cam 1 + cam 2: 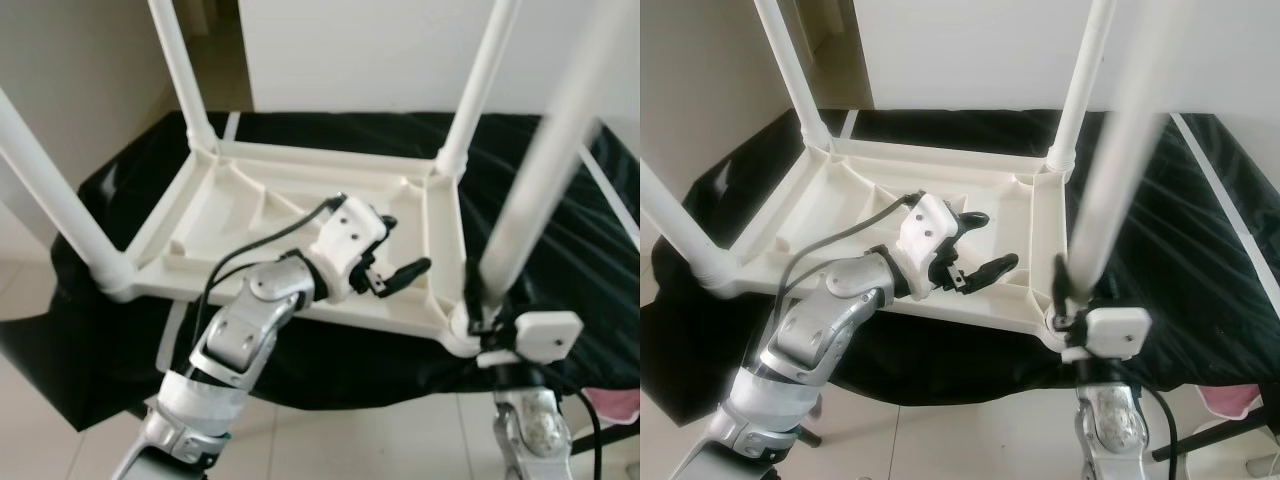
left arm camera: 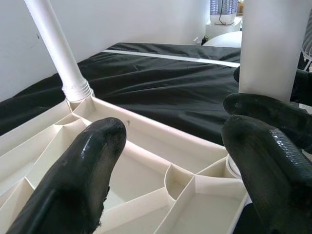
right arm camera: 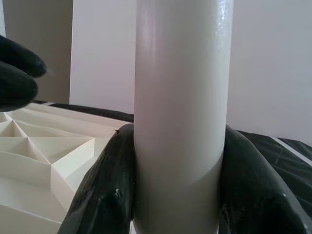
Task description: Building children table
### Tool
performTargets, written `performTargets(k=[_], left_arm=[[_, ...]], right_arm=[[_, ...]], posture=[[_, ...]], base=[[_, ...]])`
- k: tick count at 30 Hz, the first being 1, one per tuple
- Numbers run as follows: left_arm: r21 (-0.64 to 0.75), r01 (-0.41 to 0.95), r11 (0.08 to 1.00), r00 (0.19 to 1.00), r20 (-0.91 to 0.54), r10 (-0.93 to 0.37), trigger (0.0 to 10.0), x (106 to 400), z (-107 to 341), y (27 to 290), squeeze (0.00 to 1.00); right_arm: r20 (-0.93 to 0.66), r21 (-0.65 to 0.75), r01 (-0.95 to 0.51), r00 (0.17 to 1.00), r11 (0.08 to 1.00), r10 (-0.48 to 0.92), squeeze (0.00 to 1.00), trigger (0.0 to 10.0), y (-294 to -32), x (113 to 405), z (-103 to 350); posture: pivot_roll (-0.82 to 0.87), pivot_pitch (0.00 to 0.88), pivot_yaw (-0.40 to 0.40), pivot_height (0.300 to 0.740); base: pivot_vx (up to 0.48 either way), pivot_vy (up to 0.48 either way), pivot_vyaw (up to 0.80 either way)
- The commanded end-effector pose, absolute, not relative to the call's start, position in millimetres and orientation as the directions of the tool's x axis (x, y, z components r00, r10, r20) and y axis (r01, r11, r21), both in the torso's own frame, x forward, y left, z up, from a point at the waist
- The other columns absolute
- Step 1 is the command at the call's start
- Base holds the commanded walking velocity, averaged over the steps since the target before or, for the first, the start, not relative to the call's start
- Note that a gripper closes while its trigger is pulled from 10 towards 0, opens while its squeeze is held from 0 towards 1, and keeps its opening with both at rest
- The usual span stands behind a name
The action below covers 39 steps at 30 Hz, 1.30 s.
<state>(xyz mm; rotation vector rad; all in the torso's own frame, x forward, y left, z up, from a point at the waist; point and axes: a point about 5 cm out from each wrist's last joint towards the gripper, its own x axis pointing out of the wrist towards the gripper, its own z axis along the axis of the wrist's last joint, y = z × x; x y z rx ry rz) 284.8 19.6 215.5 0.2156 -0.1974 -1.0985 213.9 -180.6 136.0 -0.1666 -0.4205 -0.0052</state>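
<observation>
A white plastic children's table (image 1: 300,215) lies upside down on a black cloth (image 1: 560,215) that covers a low surface, its ribbed underside facing up and its long axis running left to right across the robot's front. Four white legs rise from its corners, pointing up and splaying slightly outward: the far-left leg (image 1: 183,70), the far-right leg (image 1: 478,85), the near-left leg (image 1: 50,195) and the near-right leg (image 1: 545,160). Behind the table stands a white wall (image 1: 400,50), and pale floor tiles (image 1: 330,440) show below the cloth's near edge. A pink item (image 1: 612,403) peeks out near the cloth's right corner.

The right gripper (image 3: 178,195) sits at the table's near-right corner, its two black fingers (image 3: 105,190) closed around the base of the near-right leg, one pad on each side of the tube just above its socket. That leg stands upright between the fingers and blocks most of the wrist camera's view of the table.

The left gripper (image 1: 978,258) hovers over the table's underside, a little left of the near-right leg, pointing toward that corner. Its fingers (image 2: 73,185) are spread wide apart and hold nothing; the ribbed compartments and the black cloth show between them.
</observation>
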Motion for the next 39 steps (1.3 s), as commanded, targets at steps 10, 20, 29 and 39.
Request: performTargets(k=[10,20,29,39], left_arm=[[0.271,0.869,0.415,0.418,0.052,-0.907,10.0,282.1,218.7,19.7,0.0],[0.272,0.869,0.413,0.416,0.049,-0.908,10.0,283.2,218.8,19.2,0.0],[0.271,0.868,0.416,0.418,0.053,-0.907,10.0,283.7,219.1,16.9,0.0],[0.265,0.865,0.427,0.427,0.059,-0.902,10.0,283.5,218.7,16.1,0.0]], right_arm=[[0.231,-0.222,0.039,0.973,0.974,0.014,0.0,10.0,-187.6,200.5,91.4],[0.31,-0.128,0.144,0.946,0.981,-0.098,0.0,10.0,-198.1,218.1,124.0],[0.429,0.003,0.172,0.89,0.985,-0.156,0.0,10.0,-204.1,237.8,176.3],[0.454,0.023,0.167,0.877,0.986,-0.159,0.0,10.0,-204.6,247.6,197.6]], posture=[[-0.05,0.06,0.039,0.74],[-0.06,0.064,0.039,0.74],[-0.06,0.061,0.022,0.74],[-0.06,0.059,0.012,0.74]], base=[[0.0,0.0,0.0],[0.0,0.0,0.0],[0.0,0.0,0.0],[0.0,0.0,0.0]])
